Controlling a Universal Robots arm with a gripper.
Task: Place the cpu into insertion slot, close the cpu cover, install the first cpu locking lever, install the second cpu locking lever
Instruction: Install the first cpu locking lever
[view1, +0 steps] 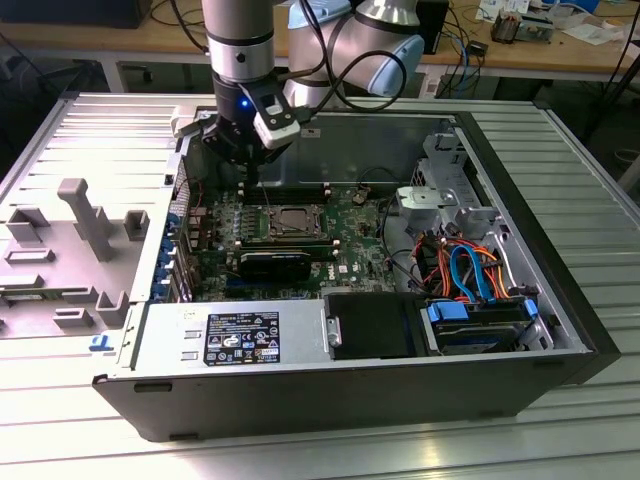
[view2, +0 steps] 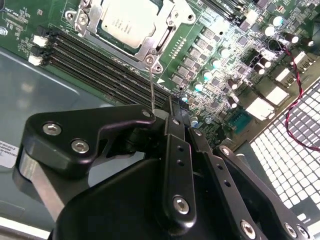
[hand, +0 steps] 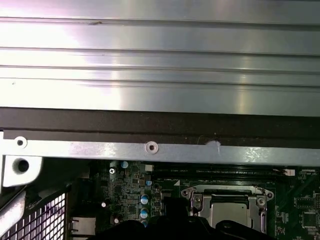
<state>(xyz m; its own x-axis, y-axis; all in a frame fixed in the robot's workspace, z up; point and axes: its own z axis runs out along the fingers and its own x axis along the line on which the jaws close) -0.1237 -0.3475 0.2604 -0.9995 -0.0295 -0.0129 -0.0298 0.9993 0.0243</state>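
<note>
On the ribbed metal table (view1: 585, 440), an open computer case (view1: 300, 400); the cpu (view2: 127, 20) lies mid-motherboard (view1: 362, 255) under the lowered cpu cover (view2: 167, 36), the gripper (view2: 170, 111) fingers (view2: 176, 132) closed against a thin locking lever (view2: 151, 85); cluttered wooden benches (view1: 120, 42) behind.

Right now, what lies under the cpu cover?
The dull silver top of the cpu shows through the square window of the cpu cover. The insertion slot beneath is hidden by chip and frame, so its contacts cannot be seen.

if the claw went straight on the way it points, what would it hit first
The thin metal lever at the claw's tip; beyond it, probably the cpu cover's corner, depth unclear.
</note>
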